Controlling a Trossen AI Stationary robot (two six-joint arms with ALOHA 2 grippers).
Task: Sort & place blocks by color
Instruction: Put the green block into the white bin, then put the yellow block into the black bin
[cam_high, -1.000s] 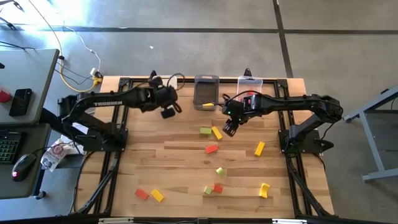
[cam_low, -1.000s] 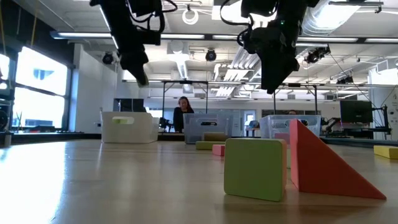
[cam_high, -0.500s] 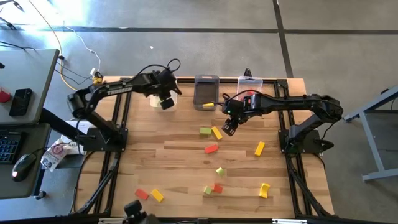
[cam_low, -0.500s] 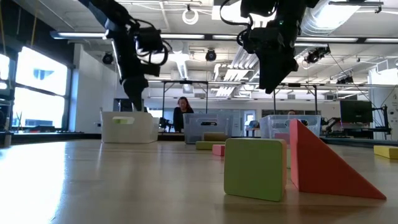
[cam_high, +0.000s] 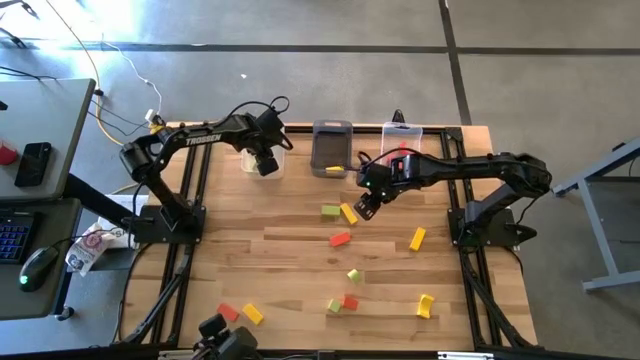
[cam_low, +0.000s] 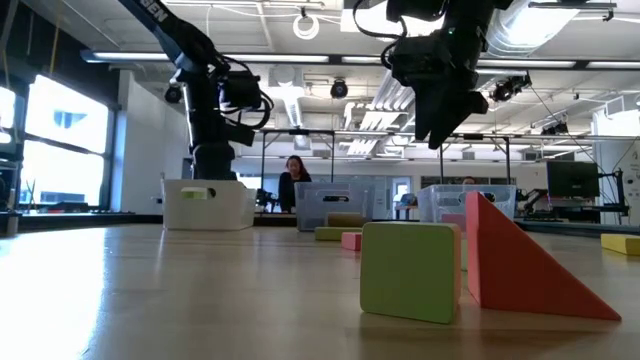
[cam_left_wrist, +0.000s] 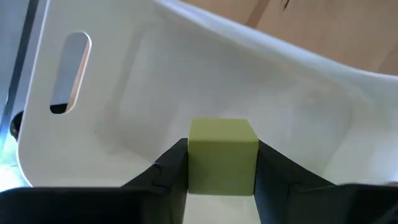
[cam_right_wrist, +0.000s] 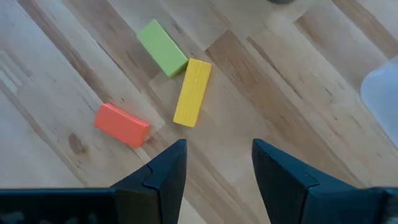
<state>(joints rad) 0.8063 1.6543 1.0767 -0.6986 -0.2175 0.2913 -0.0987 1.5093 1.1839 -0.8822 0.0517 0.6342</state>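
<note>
The blocks, small solid pieces in red, yellow and light green, lie scattered over the pale wooden table (cam_high: 300, 250), and we judge them light, stiff and hard-edged, easy to lift but apt to slip if pinched on a corner. We would take each across two flat, parallel faces, and the bars across their short width, not end to end.

At the table's far edge stand three plastic bins: a white bin (cam_high: 248, 160), a dark grey bin (cam_high: 331, 148) and a clear bin (cam_high: 402, 135).

The left gripper (cam_high: 266, 163) hangs over the white bin with its fingers closed on a light green cube (cam_left_wrist: 222, 157), held squarely by two opposite faces; we see the bin's white wall and handle slot just beyond it.

The right gripper (cam_high: 366, 207) hovers with its fingers spread and nothing between them, above a cluster of bars near the table's middle: a light green bar (cam_right_wrist: 161, 48) and a yellow bar (cam_right_wrist: 192, 92) nearly touching at one end, and a red bar (cam_right_wrist: 122, 124) a little apart.

Nearer the front edge we count more pieces, among them a red wedge (cam_low: 525, 265) beside a light green block (cam_low: 410, 271).
</note>
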